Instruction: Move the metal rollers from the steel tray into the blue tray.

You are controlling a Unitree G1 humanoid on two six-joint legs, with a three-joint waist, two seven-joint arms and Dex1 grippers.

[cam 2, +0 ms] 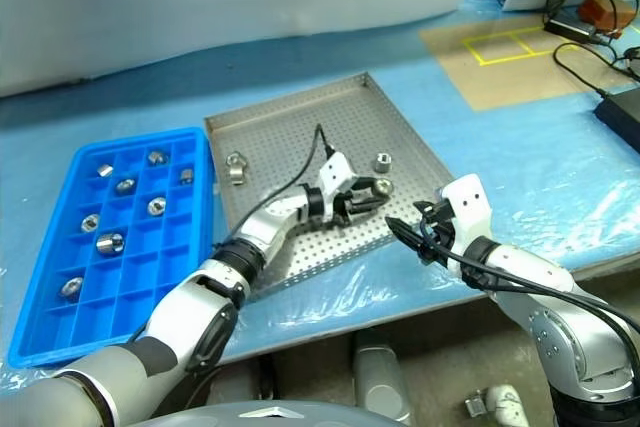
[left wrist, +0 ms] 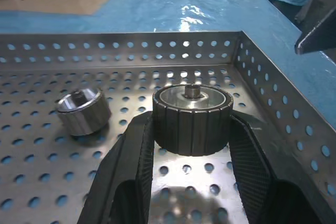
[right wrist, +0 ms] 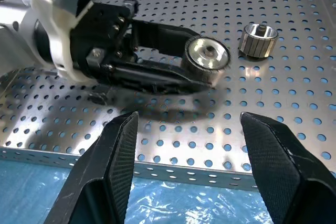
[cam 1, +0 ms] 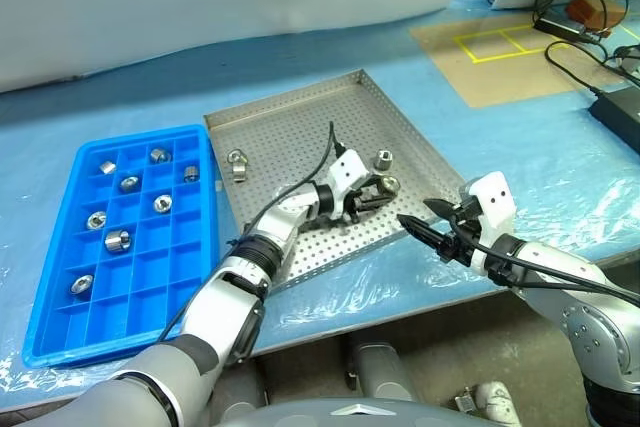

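Shiny grey metal roller (left wrist: 192,116), a short cylinder, sits clamped between the left gripper (cam 1: 372,197)'s black fingers just above the perforated steel tray (cam 1: 300,117); the right gripper (cam 1: 432,227) waits spread and empty at the rim. The pick looks done; next comes a carry left to a free compartment of the gridded blue plastic tray (cam 1: 60,337)

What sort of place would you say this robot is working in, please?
Probably a lab or workshop bench set up for parts sorting: a table under blue plastic sheeting, a perforated steel tray beside a compartmented blue tray, and cables by yellow tape marks.
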